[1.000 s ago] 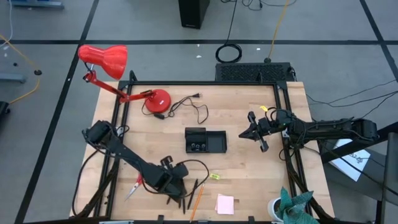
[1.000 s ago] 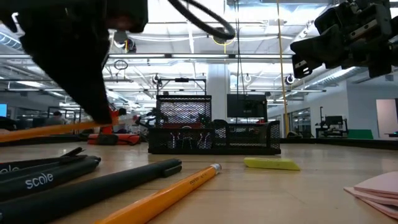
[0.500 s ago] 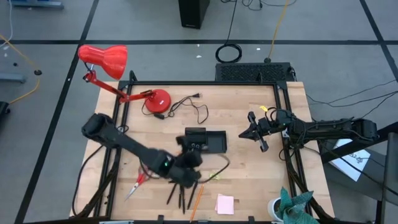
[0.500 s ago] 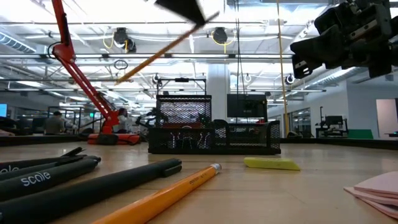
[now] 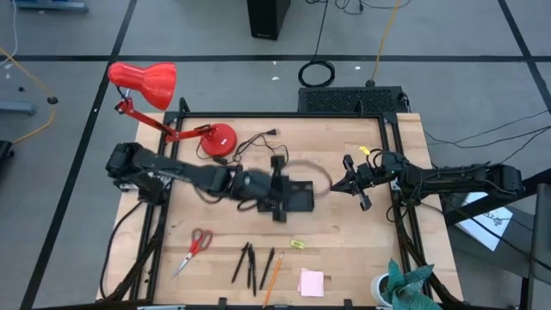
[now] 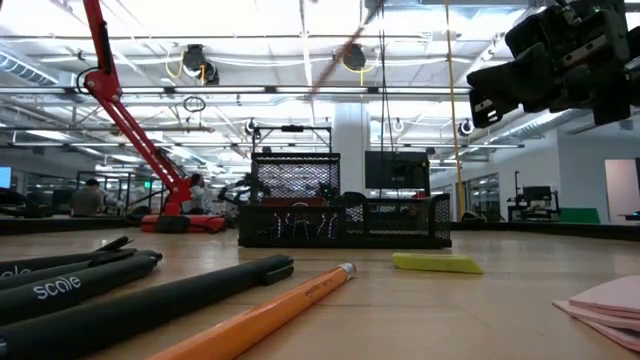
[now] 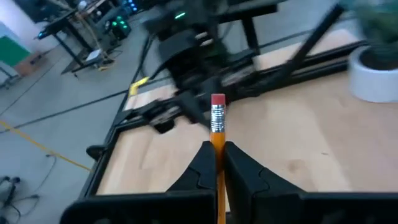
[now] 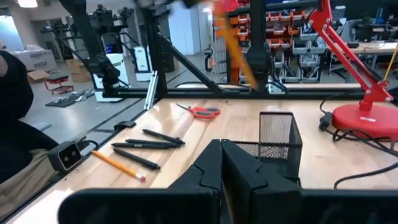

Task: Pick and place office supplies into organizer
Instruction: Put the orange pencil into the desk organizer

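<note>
We have the left claw (image 7: 215, 163) clamped tight on an orange pencil (image 7: 217, 124), which stands up between the fingers with its eraser end out ahead, so it can go down lengthwise into a slot. From above, that claw (image 5: 277, 182) sits right over the black organizer (image 5: 297, 197) in the middle of the table, which we take as the carry nearly done and the drop about to come. The grip is near the eraser end.

Nearer the table's front edge than that claw lie the things not yet collected: the red scissors (image 5: 194, 248), the dark pens (image 5: 246, 262), a second pencil (image 5: 273, 278), the small yellow piece (image 5: 297, 244) and the pink pad (image 5: 311, 282).

The right claw (image 5: 348, 184) waits just beyond the organizer's far side from the left arm, its fingers pressed together on nothing, clear of the drop.
</note>
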`<action>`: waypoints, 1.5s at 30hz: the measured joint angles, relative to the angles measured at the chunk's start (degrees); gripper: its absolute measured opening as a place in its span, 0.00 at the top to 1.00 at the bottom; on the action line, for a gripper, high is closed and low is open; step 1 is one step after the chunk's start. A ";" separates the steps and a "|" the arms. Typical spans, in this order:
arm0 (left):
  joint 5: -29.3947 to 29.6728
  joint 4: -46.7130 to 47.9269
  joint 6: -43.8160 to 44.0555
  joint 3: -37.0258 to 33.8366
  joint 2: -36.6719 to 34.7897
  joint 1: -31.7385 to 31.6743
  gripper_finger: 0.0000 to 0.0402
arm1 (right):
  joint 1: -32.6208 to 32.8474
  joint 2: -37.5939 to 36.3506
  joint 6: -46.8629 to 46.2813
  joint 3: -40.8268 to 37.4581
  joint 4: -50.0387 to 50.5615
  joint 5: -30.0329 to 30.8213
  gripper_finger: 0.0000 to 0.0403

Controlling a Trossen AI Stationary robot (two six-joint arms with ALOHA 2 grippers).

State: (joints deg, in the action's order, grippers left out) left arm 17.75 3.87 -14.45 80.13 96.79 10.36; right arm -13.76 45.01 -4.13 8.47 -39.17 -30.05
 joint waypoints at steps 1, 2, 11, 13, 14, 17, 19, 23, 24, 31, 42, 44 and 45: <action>-1.31 -2.31 -0.34 -1.65 0.03 -1.16 0.97 | 0.00 0.00 0.03 0.00 0.02 0.01 1.00; -2.80 -4.27 -0.63 -3.32 0.05 -2.18 0.97 | 0.00 0.00 0.08 0.00 0.14 -0.01 1.00; -11.78 -22.05 2.13 -16.66 -0.12 -9.40 0.97 | 0.00 0.00 0.35 0.00 0.49 -0.01 1.00; -12.21 -22.21 3.19 -17.96 -0.79 -9.72 0.97 | 0.00 0.00 0.51 0.00 0.49 -0.01 1.00; -12.29 -22.63 3.71 -18.29 -0.85 -9.89 0.97 | 0.00 0.00 0.51 0.00 0.49 -0.01 1.00; -12.22 -21.95 4.67 -19.63 -0.82 -10.30 0.99 | 0.00 0.00 0.59 0.00 0.48 -0.01 1.00; -12.19 -22.58 5.79 -20.45 -0.83 -10.25 0.99 | 0.00 0.00 0.73 0.00 0.49 -0.01 1.00; -12.18 -29.37 6.53 -24.76 -1.07 -10.75 0.96 | 0.00 0.00 0.66 0.00 0.76 -0.01 1.00; -12.18 -30.57 7.01 -26.03 -0.95 -11.13 0.96 | 0.00 0.00 0.45 0.00 0.86 -0.02 1.00; -13.24 -34.00 9.50 -30.64 -0.98 -12.73 0.98 | 0.00 0.00 0.32 0.00 0.90 -0.03 1.00; -11.57 -35.02 11.89 -33.91 -0.98 -13.02 0.98 | 0.00 0.00 0.29 -0.02 0.91 -0.01 1.00; -11.42 -37.01 12.20 -35.34 -0.98 -13.00 0.98 | 0.00 0.00 0.29 -0.02 0.88 -0.01 1.00; -11.34 -37.98 12.38 -35.97 -0.98 -12.97 0.96 | 0.00 0.00 0.29 -0.02 0.91 -0.01 1.00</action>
State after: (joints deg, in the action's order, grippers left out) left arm 6.40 -34.11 -2.07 44.16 95.81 -2.61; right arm -13.76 45.01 -3.84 8.45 -38.26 -30.06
